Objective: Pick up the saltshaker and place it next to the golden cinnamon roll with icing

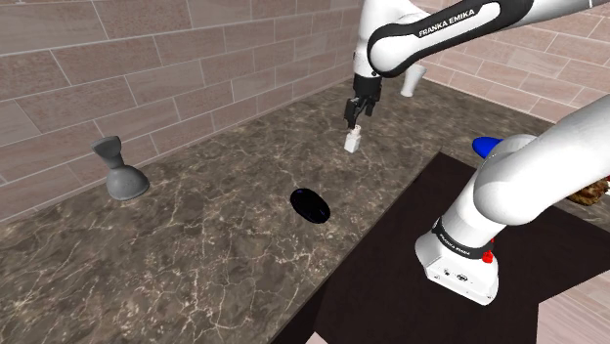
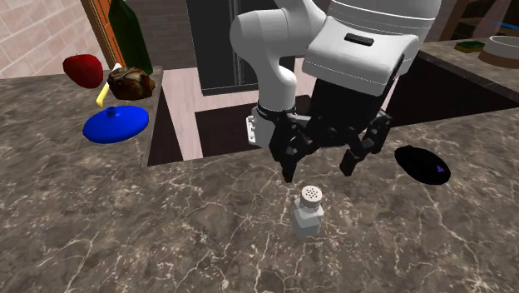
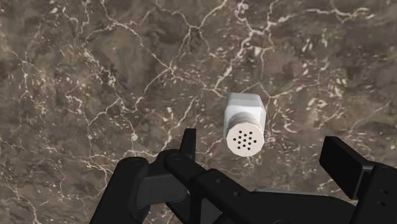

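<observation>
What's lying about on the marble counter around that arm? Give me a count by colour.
White: 2, saltshaker and a cup or vase
Grey: 1, hourglass-shaped piece
Black: 1, flat oval
Blue: 1, disc
Red: 1, round fruit
Brown: 1, cinnamon roll
Dark green: 1, bottle
Yellow: 1, small piece beside the roll
Total: 9
Not counted: the distant bowl and the block beside it.

The white capital letters "FRANKA EMIKA" run along the upper link of the white robot arm with dark joints [image 1: 450,21] in the shoulder view. A short line of dark lettering on the arm's lower white segment [image 1: 459,256] is too small to read.
</observation>
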Action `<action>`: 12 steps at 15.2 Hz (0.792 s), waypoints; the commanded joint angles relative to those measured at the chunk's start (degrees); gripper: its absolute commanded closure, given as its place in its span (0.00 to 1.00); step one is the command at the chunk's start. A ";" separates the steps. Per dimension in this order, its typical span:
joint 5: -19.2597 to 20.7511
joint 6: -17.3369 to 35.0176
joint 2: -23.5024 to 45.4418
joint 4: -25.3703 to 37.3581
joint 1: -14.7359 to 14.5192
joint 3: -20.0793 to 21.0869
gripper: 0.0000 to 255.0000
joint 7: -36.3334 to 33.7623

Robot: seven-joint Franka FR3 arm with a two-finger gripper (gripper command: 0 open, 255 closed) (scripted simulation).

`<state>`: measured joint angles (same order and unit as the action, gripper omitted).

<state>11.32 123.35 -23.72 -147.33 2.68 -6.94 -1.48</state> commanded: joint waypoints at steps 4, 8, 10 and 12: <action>0.66 4.76 2.79 -1.63 0.41 -0.71 0.00 0.18; 0.96 7.11 4.11 -2.64 0.58 -0.96 0.00 0.07; 0.96 7.11 4.11 -2.64 0.58 -0.96 0.00 0.07; 0.96 7.11 4.11 -2.64 0.58 -0.96 0.00 0.07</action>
<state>12.28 130.43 -19.63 -149.97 3.26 -7.89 -1.41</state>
